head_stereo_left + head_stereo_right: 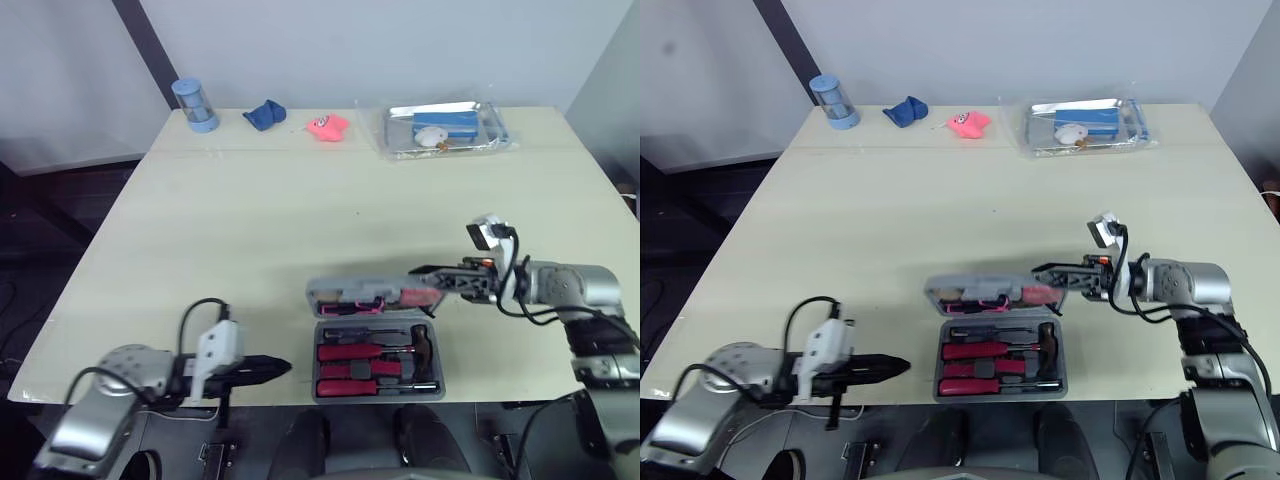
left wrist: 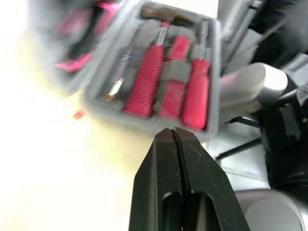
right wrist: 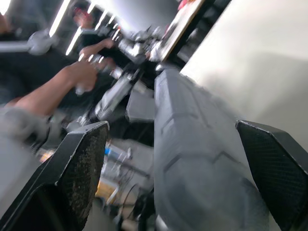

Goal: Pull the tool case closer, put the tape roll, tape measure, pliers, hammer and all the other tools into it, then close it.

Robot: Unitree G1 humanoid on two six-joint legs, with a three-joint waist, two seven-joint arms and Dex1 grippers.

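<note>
Your grey plastic tool case (image 1: 378, 362) sits open at the table (image 1: 250, 230) near edge, lid (image 1: 370, 295) half-raised, red-handled tools (image 1: 365, 352) inside.

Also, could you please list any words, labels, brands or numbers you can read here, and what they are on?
No text can be read in these pictures.
tool case: no label visible.
blue box in the clear tray: any print too small to read.
blue canister: no readable marking.
</note>
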